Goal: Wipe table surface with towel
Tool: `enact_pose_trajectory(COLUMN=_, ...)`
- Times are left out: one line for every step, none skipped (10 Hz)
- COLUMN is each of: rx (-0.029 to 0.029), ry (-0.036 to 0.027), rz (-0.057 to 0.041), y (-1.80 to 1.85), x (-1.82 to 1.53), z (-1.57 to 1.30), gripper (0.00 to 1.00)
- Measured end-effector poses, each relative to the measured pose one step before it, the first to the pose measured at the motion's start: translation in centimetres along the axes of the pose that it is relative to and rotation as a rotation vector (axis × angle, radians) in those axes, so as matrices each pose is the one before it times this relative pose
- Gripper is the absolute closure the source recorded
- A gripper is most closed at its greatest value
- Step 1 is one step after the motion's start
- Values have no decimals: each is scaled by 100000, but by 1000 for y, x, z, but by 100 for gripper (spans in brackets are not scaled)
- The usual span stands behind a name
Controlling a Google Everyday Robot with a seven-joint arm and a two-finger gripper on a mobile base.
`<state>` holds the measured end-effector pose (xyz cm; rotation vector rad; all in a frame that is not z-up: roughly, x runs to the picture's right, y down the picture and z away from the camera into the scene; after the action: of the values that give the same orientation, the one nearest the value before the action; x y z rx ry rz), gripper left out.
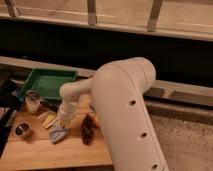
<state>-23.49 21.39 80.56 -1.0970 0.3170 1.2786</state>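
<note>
**Trainee:** What does the view show?

**Operator:** I see the arm (pixel 125 115), a thick white column in the foreground, bending left and down over the bench (pixel 45 157), a light wooden plank top. My pincer (pixel 61 126) hangs at the end of the slimmer forearm. It points down at the left half of the bench.

**Trainee:** And the state of the pincer?

**Operator:** It is drawn narrow, and as far as I can make out it is pinched on the towel (pixel 56 135). The towel, a crumpled grey-blue cloth, lies on the wood directly below the pincer tip and touches it. Its loose end spreads toward the front left.

**Trainee:** What lies around it?

**Operator:** Just beside the pincer on the left are a few pale yellow pieces (pixel 48 120); I cannot tell what they are. Farther left, near the edge of the bench, stands a small round tin (pixel 22 131). Behind these stands a jar (pixel 32 102), pale in its lower half. Behind the jar, a green tray (pixel 47 85) sits at the back left of the bench. To the right of the towel, near it but apart, lies a dark reddish-brown cluster (pixel 87 131), close against the foot of the arm

**Trainee:** Is the towel flat?

**Operator:** No, it is bunched where the pincer meets it and looser at the far end
</note>
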Motion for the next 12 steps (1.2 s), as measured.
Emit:
enact_pose_trajectory(rx=112, ry=2069, rz=-1095, y=675, x=789, z=504, gripper=100)
enact_pose_trajectory(rx=746, ry=2520, rz=-205, y=52, x=1428, z=185, gripper=100)
enact_pose_trajectory(rx=897, ry=938, rz=857, y=-490, x=1114, z=-297, gripper=100)
enact_pose_trajectory(rx=785, ry=659, rz=1153, y=-608, x=1060, z=-301, gripper=100)
enact_pose_trajectory(rx=688, ry=507, rz=1779, y=-679, x=818, z=-260, gripper=100)
enact_pose_trajectory(rx=1363, ry=769, rz=2396, y=-725, x=291, z=-32, gripper=100)
enact_pose_trajectory(rx=663, ry=319, rz=1686, y=-429, x=-144, z=8, gripper=100)
enact_pose_trajectory(rx=468, ry=-844, rz=2334, y=-717, x=-693, z=-316, gripper=100)
enact_pose_trajectory(rx=292, ry=-1611, rz=1791, y=-664, x=-845, z=-488, gripper=100)
enact_pose_trajectory(rx=10, ry=-2101, rz=1200, y=-456, x=-786, z=-603, gripper=100)
enact_pose_trajectory(rx=-27, ry=-2769, rz=751, y=-132, x=-1225, z=-722, gripper=100)
enact_pose_trajectory(rx=-394, ry=-2191, rz=-588, y=670, x=-1347, z=-425, gripper=100)
